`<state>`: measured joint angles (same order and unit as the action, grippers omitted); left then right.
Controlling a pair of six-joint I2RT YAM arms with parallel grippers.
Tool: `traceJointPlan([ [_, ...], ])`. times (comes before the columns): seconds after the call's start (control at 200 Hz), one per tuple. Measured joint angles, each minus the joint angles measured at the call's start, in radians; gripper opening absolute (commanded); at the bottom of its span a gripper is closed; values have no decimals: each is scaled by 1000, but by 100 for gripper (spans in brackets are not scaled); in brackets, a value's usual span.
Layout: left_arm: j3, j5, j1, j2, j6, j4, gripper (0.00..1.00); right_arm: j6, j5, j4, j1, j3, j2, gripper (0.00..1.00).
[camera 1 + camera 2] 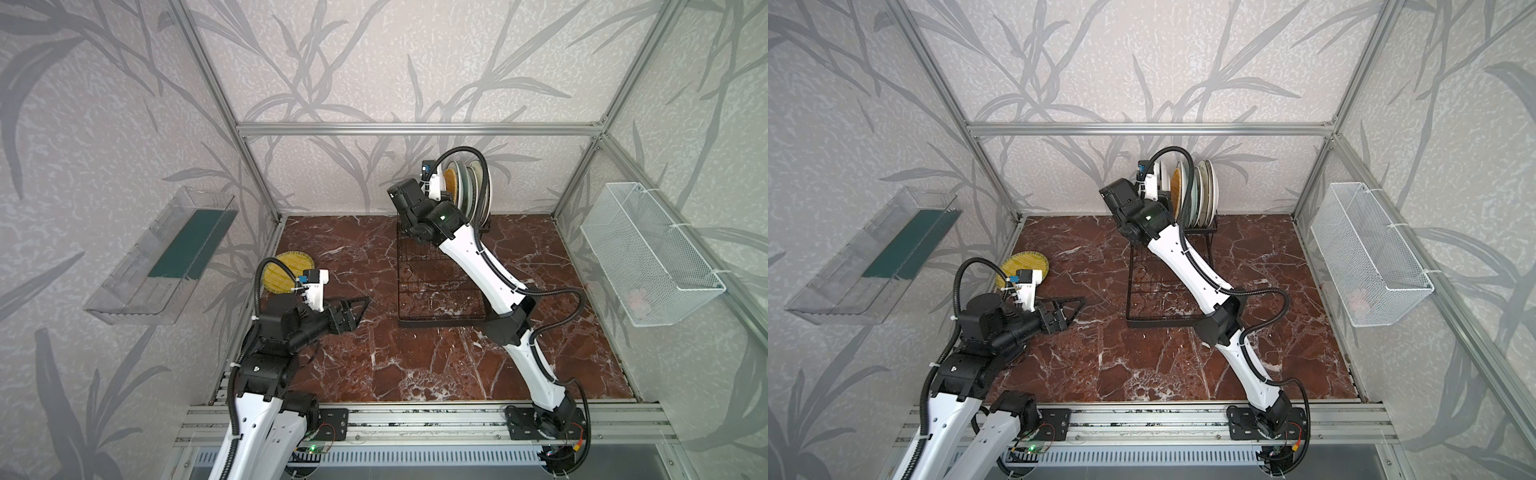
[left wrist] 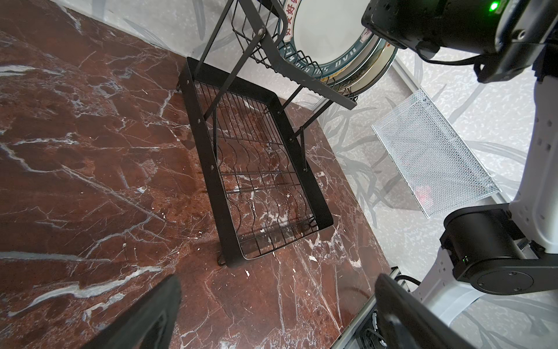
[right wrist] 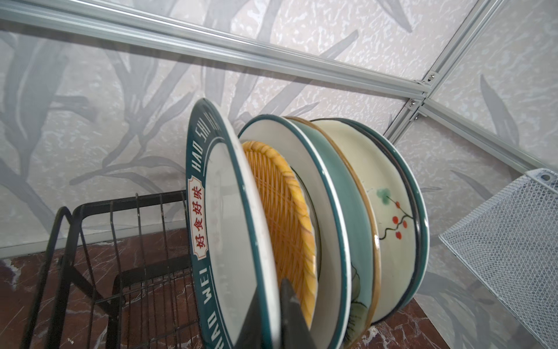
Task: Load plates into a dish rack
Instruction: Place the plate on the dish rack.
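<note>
**A:** How many plates (image 1: 465, 187) stand in the rack (image 1: 436, 322)?

**B:** Six that I can count, upright in a row at its far end, near the back wall (the rearmost overlap, so another could hide there). From the near side they are:
- the lettered plate (image 3: 223, 211)
- a basket-weave plate (image 3: 280, 211)
- a white plate (image 3: 302, 157) with a teal edge
- a teal plate (image 3: 360, 241)
- a cream plate (image 3: 392, 181) with red berries
- a teal-rimmed plate (image 3: 424, 217), last in the row

**A:** Any outside it?

**B:** One, the yellow plate (image 1: 286, 272). It sits at the left edge of the table (image 1: 415, 365), just beyond the left arm (image 1: 291, 328). I cannot tell whether it lies flat or leans.

**A:** And the two claws?

**B:** The right claw (image 3: 271, 299) pinches the rim of the lettered plate, with one finger on each face. The left claw (image 2: 277, 281) is spread wide and holds nothing. It hangs above bare table, well apart from the rack.

**A:** What else?

**B:** One clear bin (image 1: 162, 257) on the left wall and one mesh basket (image 1: 652, 253) on the right wall.
</note>
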<state>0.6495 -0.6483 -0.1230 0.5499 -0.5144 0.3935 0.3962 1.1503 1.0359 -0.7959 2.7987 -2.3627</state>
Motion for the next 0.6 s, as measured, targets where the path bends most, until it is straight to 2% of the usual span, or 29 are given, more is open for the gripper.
traceJointPlan([
  [0.425, 0, 0, 0, -2, 1, 2, 99, 23, -32, 57, -12, 0, -1, 20],
  [0.6, 0, 0, 0, -5, 3, 2, 99, 27, -35, 66, -12, 0, -1, 28],
])
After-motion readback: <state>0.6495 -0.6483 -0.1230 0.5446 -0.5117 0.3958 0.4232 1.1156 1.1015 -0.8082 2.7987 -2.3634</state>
